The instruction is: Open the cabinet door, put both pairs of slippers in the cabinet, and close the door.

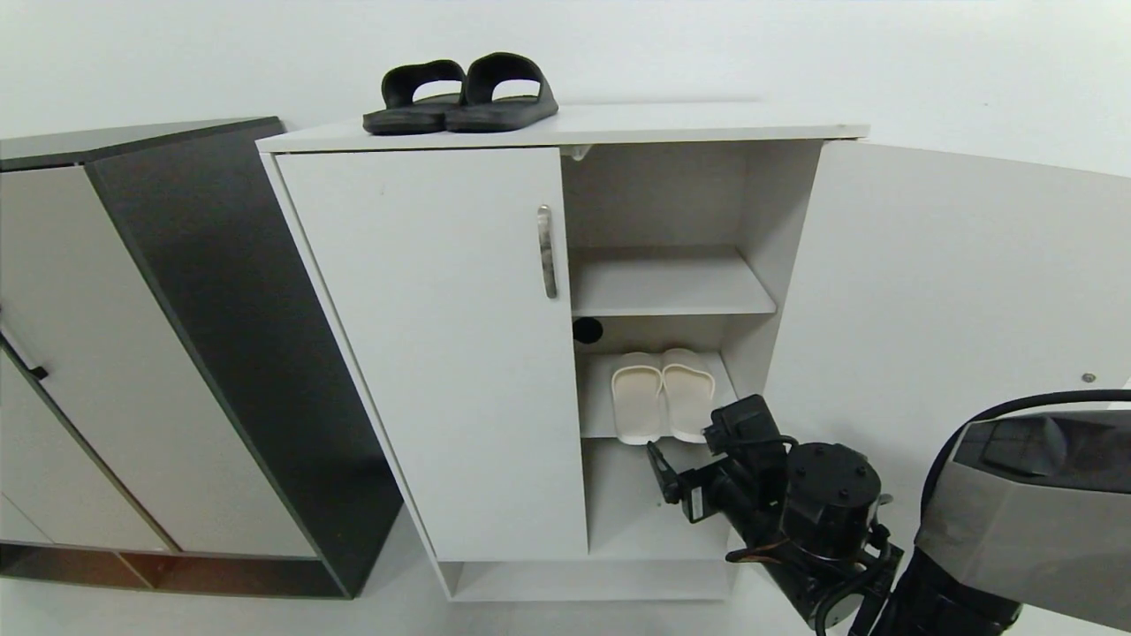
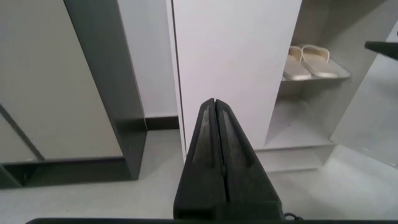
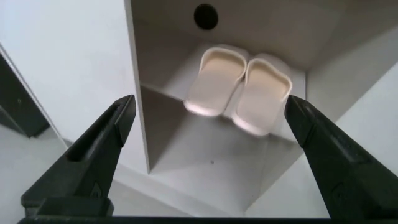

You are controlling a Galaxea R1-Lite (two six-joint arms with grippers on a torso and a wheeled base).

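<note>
While the cabinet [image 1: 689, 119] stood with its right door [image 1: 928, 291] swung wide, we saw its left door [image 1: 424, 353] closed, with a metal handle [image 1: 547, 252] upright along its inner edge. We found the white slippers [image 1: 663, 395] inside the cabinet, side by side on the middle shelf [image 1: 596, 415] of the open compartment, their toes toward the cabinet's back wall and their heels at the shelf's front edge. We noted the upper shelf [image 1: 671, 283] above them and a dark round hole [image 1: 588, 330] in the cabinet's back wall, just above the pair and toward the closed door. We saw the black slippers [image 1: 459, 95] on top of the cabinet, close together above the closed door, outside the compartment. We saw the right tool [image 3: 209, 104] in front of the cabinet's open side, lower than the shelf with the white pair and apart from it, its two fingers spread wide and holding nothing. We saw the left tool [image 2: 214, 102] facing the cabinet's closed door from low down and well apart from it, its two fingers pressed flat together with nothing between them. Beside the cabinet, on the closed door's side, we noted a dark grey cupboard [image 1: 247, 353] standing on the same floor [image 2: 155, 149].
</note>
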